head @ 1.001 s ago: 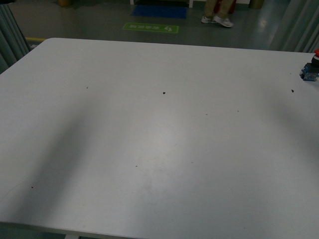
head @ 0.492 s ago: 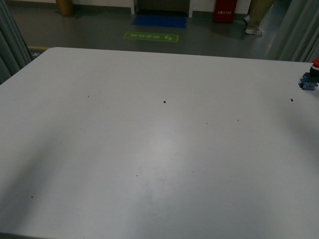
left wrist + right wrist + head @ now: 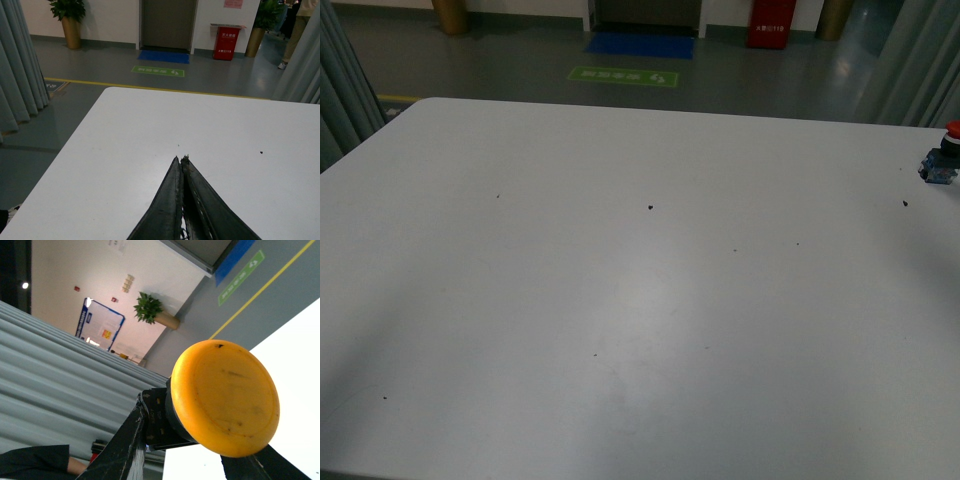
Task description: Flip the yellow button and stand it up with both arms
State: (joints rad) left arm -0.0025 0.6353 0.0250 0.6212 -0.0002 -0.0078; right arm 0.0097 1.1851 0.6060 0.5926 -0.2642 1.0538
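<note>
Pickup looked done, with the right gripper (image 3: 195, 440) clamped on the yellow button (image 3: 225, 397) off the table (image 3: 620, 300), the left gripper (image 3: 181, 162) pinched shut and empty, flip and stand-up yet to come.

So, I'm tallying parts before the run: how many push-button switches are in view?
2. The yellow mushroom-capped push-button switch is gripped in the right pincer; the red-capped switch with a bluish block sits at the white table's far right edge. Others may be hidden.

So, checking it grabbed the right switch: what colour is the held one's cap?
Yellow-orange cap, best in the right wrist view.
</note>
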